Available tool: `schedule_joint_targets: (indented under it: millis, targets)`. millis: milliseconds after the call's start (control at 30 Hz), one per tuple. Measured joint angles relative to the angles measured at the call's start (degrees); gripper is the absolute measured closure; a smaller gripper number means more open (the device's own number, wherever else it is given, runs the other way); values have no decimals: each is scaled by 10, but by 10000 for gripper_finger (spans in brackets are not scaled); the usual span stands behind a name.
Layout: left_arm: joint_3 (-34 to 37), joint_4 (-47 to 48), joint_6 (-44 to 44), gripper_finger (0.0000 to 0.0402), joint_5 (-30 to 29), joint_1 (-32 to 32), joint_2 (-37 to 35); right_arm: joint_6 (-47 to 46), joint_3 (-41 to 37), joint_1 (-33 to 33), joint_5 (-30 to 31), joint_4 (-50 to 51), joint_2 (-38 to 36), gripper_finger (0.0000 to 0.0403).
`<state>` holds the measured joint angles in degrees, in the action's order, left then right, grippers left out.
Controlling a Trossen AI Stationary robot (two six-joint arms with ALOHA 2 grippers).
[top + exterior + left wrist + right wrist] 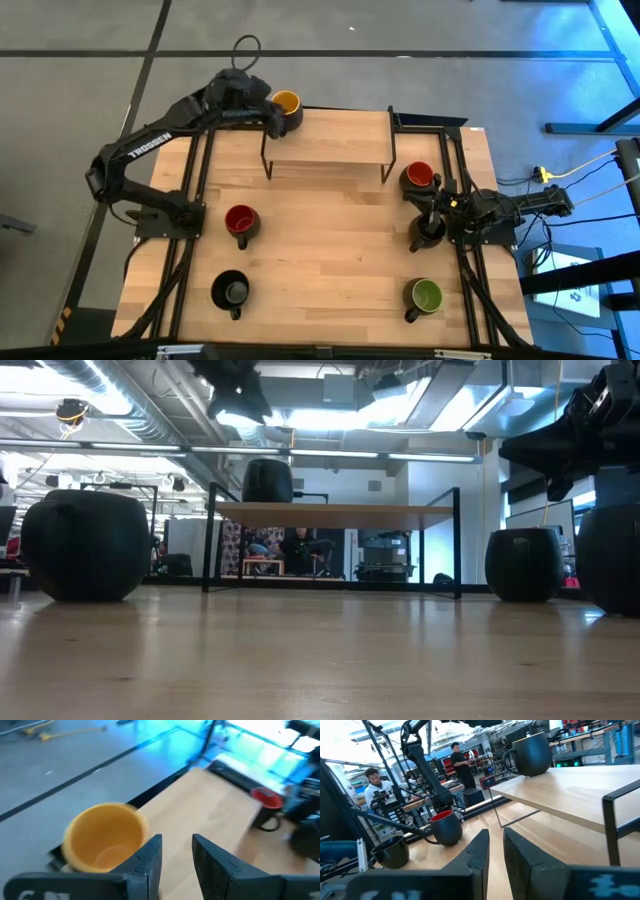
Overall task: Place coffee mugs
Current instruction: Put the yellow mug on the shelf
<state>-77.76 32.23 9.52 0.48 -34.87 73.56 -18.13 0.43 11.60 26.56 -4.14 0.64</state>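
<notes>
- Counter [330, 290]: carries the wooden shelf [330, 135] and five waiting mugs.
- Shelf: the yellow-inside mug [286, 103] sits at its far-left corner, likely just placed.
- Left claw [272, 118]: spread beside that mug, holding nothing.
- Right claw [432, 222]: pressed nearly together, near a black mug [424, 233].

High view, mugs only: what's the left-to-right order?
Black-inside mug → red-inside mug → yellow-inside mug on the shelf → then the right-hand cluster, with the green-inside mug, orange-red-inside mug and second black one overlapping in order.
</notes>
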Motion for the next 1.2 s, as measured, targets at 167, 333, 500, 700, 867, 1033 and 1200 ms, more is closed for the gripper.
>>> schedule_joint_targets:
  millis: [167,333,500,700,867,1033,1200]
  targets:
    - [0,-11,-7,301,13,35,30,0,0,0,-1,0,0,359]
    - [0,-10,-11,301,-34,64,74,0,0,0,-1,0,0,359]
    - [0,-8,-11,301,-95,65,94,0,0,0,-1,0,0,359]
    - [0,-8,-11,301,-151,64,97,0,0,0,-2,0,0,359]
    - [0,-8,-11,301,-152,53,97,0,0,0,-2,0,0,359]
    - [0,-8,-11,301,-151,42,97,0,0,0,-2,0,0,359]
    - [0,-9,-17,301,-149,34,97,0,0,0,-2,0,0,359]
